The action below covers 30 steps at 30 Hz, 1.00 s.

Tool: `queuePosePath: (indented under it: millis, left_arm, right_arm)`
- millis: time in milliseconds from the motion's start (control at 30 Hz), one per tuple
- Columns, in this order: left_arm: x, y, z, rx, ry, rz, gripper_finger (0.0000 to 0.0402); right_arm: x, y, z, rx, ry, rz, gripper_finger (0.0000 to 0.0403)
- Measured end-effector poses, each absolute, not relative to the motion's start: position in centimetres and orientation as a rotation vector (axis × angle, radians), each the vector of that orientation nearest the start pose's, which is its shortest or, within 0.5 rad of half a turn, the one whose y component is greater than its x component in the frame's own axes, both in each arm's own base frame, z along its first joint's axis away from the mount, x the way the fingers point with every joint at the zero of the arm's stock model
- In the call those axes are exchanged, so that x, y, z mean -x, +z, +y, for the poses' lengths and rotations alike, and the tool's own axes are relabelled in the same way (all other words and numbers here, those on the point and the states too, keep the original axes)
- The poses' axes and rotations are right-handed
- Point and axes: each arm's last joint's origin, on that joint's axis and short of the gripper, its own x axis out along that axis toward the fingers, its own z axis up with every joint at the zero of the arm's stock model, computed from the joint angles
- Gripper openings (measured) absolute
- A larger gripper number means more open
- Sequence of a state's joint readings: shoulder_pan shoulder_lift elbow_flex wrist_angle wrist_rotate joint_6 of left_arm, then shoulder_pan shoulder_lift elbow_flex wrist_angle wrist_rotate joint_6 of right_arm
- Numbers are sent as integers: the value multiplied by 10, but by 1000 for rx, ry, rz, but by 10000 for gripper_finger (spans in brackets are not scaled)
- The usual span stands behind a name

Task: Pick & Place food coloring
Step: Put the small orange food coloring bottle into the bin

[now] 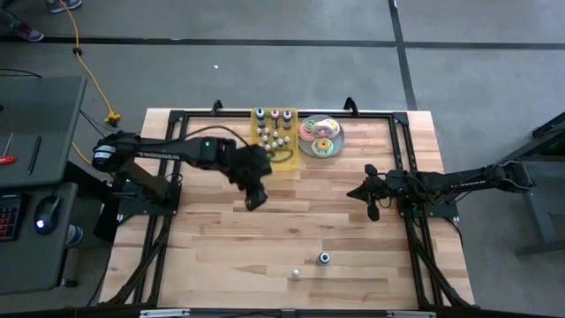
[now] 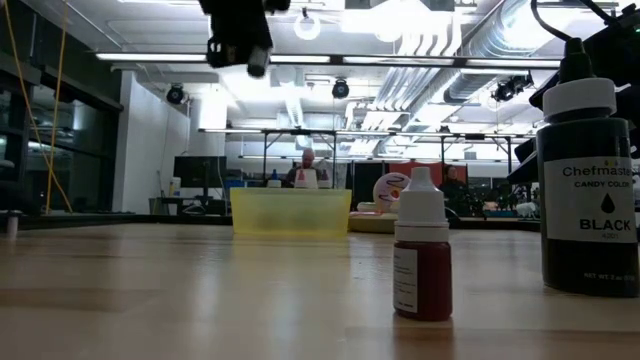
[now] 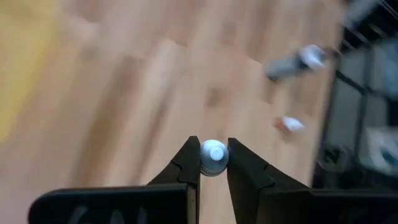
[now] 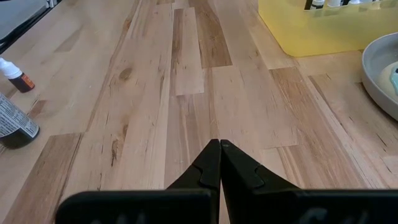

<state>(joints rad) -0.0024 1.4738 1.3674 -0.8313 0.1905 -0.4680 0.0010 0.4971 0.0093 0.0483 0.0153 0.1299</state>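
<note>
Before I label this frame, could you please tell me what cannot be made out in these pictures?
- Colour of the small white-capped bottle in the left gripper: left wrist view shows only its cap.
- Cap colours in the yellow plastic tray: too small from above.
- Two far bottles: blurred in the left wrist view.

Black bottle label: "Chefmaster", "CANDY COLOR", "BLACK"; smaller print unreadable

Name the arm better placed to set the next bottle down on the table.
Left. The left hand already grips a small white-capped bottle above the bare wood, between the yellow tray and the two bottles already standing. The right hand is shut, empty and off to the side.
</note>
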Motion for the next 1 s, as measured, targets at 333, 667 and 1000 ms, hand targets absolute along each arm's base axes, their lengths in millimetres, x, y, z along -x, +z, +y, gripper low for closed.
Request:
queuePosePath:
  millis: [333, 667, 1000]
  left_arm:
    - [-305, 311, 55, 572, 466, 890, 44]
    - [-345, 263, 99, 644, 685, 821, 43]
    - [-388, 207, 111, 570, 763, 736, 45]
  right_arm:
    - [-120, 126, 0, -124, -43, 438, 0]
    - [-120, 126, 0, -124, -43, 438, 0]
    - [-120, 126, 0, -124, -43, 439, 0]
